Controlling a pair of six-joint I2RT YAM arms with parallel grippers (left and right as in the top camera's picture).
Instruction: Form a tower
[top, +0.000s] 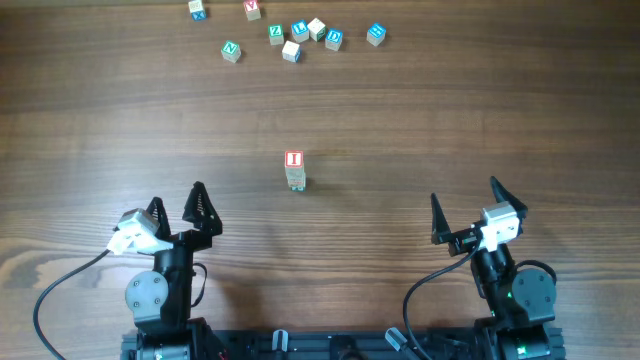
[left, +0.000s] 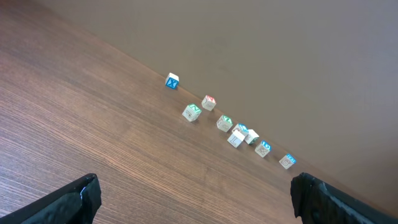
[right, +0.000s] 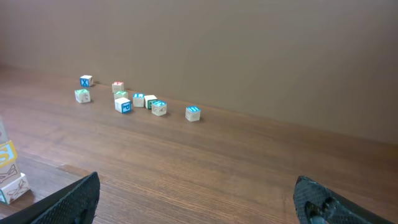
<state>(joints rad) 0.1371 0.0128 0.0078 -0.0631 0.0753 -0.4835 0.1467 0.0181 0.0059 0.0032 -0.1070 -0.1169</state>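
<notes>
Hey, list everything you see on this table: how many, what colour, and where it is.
tower: one, pale wooden cubes with a red I on top, middle of the table
loose letter cubes: nine, pale wood with blue, green or red faces, scattered along the far edge
table: one, brown wood grain, under everything
left gripper: one, black, open and empty, near edge on the left
right gripper: one, black, open and empty, near edge on the right
</notes>
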